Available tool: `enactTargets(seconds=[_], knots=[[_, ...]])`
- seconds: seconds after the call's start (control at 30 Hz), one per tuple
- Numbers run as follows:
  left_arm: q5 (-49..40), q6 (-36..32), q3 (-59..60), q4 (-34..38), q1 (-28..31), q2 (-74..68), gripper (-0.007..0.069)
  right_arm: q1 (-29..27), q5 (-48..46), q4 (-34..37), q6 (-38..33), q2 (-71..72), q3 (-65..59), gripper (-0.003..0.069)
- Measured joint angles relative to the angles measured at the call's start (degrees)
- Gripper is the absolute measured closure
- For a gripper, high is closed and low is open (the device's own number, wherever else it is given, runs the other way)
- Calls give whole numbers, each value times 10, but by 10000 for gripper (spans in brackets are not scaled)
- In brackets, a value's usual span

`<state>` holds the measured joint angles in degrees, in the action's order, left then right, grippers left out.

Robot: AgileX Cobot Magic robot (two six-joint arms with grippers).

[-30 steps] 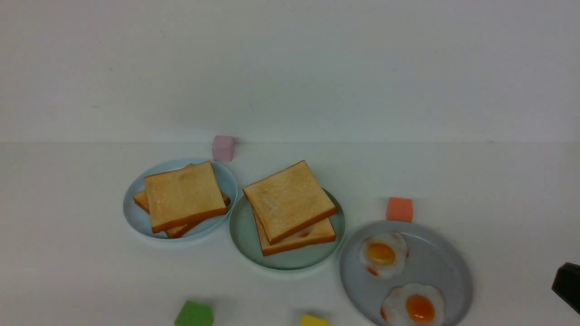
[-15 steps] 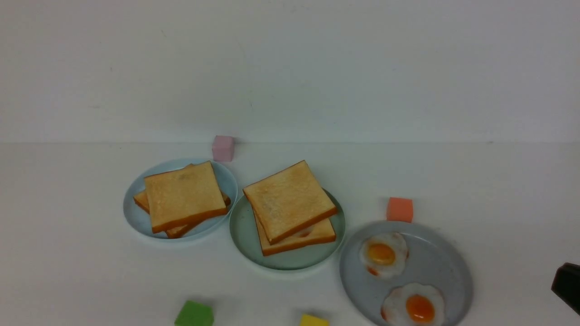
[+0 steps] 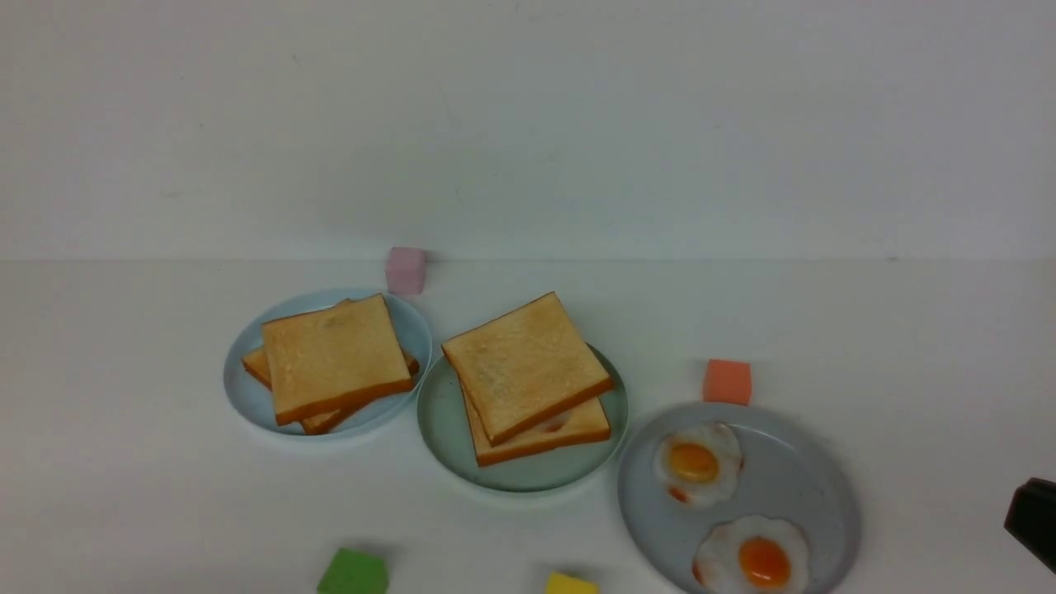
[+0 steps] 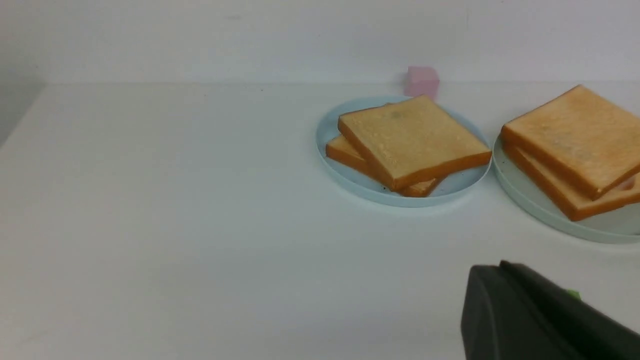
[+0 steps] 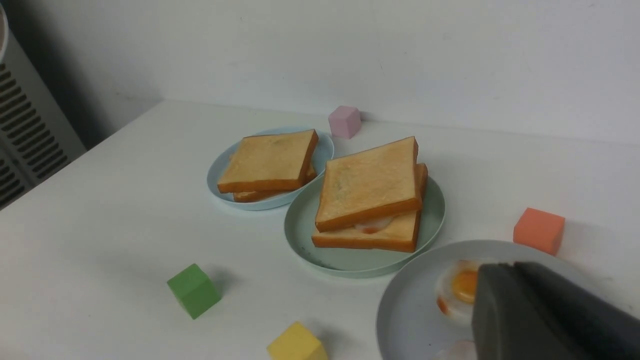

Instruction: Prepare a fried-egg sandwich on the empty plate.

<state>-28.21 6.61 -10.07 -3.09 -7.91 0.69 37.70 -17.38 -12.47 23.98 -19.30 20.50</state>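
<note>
1. My left gripper shows only as a dark body at the edge of its own wrist view, well above the white table. I see nothing between its jaws, and they are pressed together.
2. My right gripper is a dark mass in its wrist view, held high off to the right of the grey plate; the front view catches just a black corner of it at the far right. Its jaws are closed. It carries nothing that I can see.
3. Across the last second nothing on the table has shifted: toast, eggs and blocks lie where they were, and my right arm's corner sits at the same spot.
4. The fried-egg sandwich sits on the mint-green plate, top slice turned a little off the bottom one, with white and a bit of orange yolk peeking out between them on the near side.
5. Beside it, the pale blue plate holds a pile of plain toast slices, and two fried eggs stay on the grey plate.
6. Pink block, orange block, green block and yellow block stand loose around the plates.
7. I judge the build finished: both arms are clear of the stack, so only holding back remains.
</note>
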Motion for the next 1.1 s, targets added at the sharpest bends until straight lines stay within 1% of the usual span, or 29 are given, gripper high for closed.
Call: enactTargets(seconds=[0.07, 0.13, 0.3, 0.77, 1.1], knots=[[39, 0, 25, 5, 0, 0, 629, 0, 0, 0, 0, 0, 0, 601], [58, 0, 48, 9, 0, 0, 626, 0, 0, 0, 0, 0, 0, 598], [53, 3, 111, 21, 0, 0, 624, 0, 0, 0, 0, 0, 0, 590], [51, 13, 117, 41, 0, 0, 606, 0, 0, 0, 0, 0, 0, 570], [54, 13, 117, 41, 0, 0, 596, 0, 0, 0, 0, 0, 0, 559]])
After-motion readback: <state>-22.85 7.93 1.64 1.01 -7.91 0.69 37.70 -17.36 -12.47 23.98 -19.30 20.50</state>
